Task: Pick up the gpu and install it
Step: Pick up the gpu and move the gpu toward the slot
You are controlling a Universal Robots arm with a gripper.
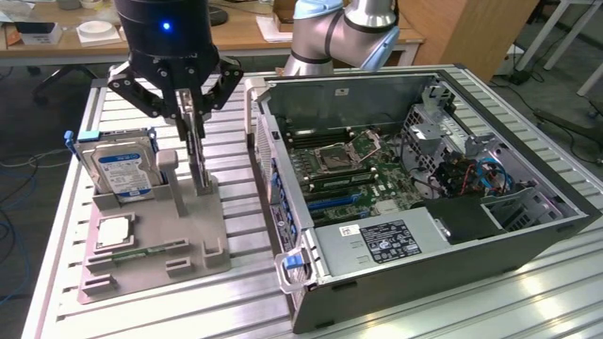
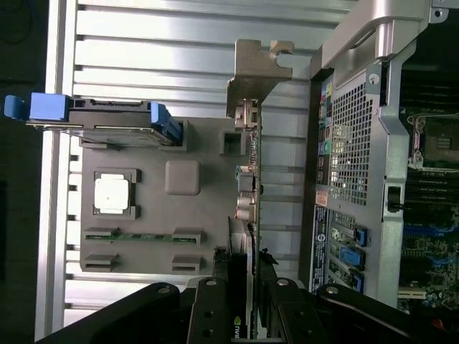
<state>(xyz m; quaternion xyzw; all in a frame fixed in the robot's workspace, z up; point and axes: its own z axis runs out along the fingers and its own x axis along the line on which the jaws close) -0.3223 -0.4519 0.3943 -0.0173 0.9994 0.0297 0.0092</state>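
Exterior view, from its left: a gray holder carried a hard drive upright, with a chip lying flat and a memory stick standing on edge. Just right of the drive the gpu stood on edge at its slot, the gripper clamped on its top edge. It looked light, stiff and fragile, best held by that edge. Far right, the open computer case held the motherboard.
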